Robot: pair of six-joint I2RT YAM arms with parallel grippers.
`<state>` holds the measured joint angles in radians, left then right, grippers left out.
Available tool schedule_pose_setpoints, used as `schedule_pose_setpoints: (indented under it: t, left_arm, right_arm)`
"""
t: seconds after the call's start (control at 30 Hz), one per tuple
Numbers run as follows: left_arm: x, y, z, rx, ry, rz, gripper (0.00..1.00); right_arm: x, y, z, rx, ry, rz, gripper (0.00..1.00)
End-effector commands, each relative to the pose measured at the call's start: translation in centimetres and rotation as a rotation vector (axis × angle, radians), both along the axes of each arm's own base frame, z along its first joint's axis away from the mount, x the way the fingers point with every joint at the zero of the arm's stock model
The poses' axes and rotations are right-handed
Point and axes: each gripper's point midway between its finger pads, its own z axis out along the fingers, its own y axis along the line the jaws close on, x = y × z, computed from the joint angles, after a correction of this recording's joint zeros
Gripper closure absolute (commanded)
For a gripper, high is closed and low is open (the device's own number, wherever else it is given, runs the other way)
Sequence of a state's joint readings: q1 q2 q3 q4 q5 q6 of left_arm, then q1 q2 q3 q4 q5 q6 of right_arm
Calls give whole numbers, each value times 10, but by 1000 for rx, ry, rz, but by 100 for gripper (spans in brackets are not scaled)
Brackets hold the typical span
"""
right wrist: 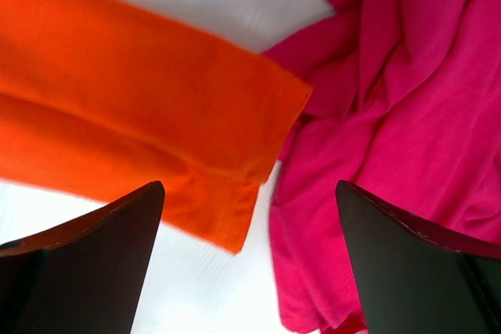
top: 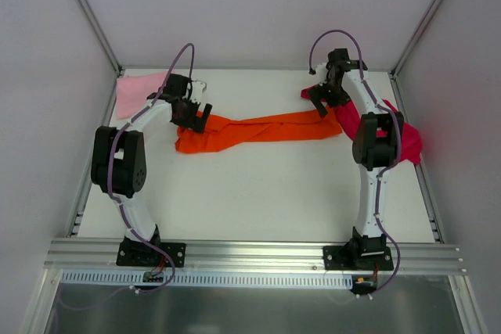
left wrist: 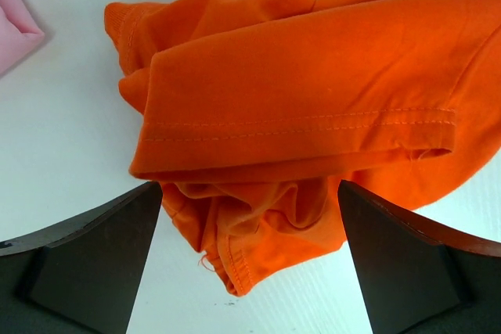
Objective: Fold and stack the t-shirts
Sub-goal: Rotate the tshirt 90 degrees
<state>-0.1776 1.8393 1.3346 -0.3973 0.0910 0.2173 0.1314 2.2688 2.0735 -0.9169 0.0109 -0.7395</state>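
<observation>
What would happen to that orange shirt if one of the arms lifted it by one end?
The orange t-shirt would probably droop and hang limp: it lies in soft folds and wrinkles. Its stitched hem looks thin, so it is likely light. Its end lies against the magenta t-shirt, which might get dragged along.

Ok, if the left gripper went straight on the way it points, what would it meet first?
Probably the orange t-shirt: its bunched end lies right ahead between the open left gripper's fingers; how far off is unclear.
</observation>
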Motion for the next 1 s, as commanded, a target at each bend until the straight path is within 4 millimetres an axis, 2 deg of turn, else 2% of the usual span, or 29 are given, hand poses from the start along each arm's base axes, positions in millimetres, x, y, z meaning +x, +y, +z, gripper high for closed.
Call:
schedule_pose_setpoints:
  t: [0.0, 0.17, 0.4, 0.53, 0.7, 0.8, 0.97]
  left_arm:
    - [15, 0, 8, 24, -34, 8, 2]
    - [20, -3, 1, 9, -16, 18, 3]
    - [26, 14, -18, 101, 24, 67, 1]
    - [26, 20, -30, 146, 46, 84, 1]
    - [26, 33, -35, 214, 53, 123, 1]
    - [27, 41, -39, 252, 55, 145, 1]
    - [26, 41, -41, 267, 62, 150, 1]
  right_arm:
    - [-4, -9, -5, -103, 71, 7, 2]
    - [-7, -2, -16, -84, 102, 22, 2]
    - [-7, -27, -26, -231, 84, 1, 1]
    - [-11, -30, -27, -279, 93, 18, 0]
    - [-12, -33, -26, -319, 85, 28, 0]
    - [-15, -37, -33, -368, 87, 36, 0]
    - [-25, -36, -44, -382, 109, 55, 0]
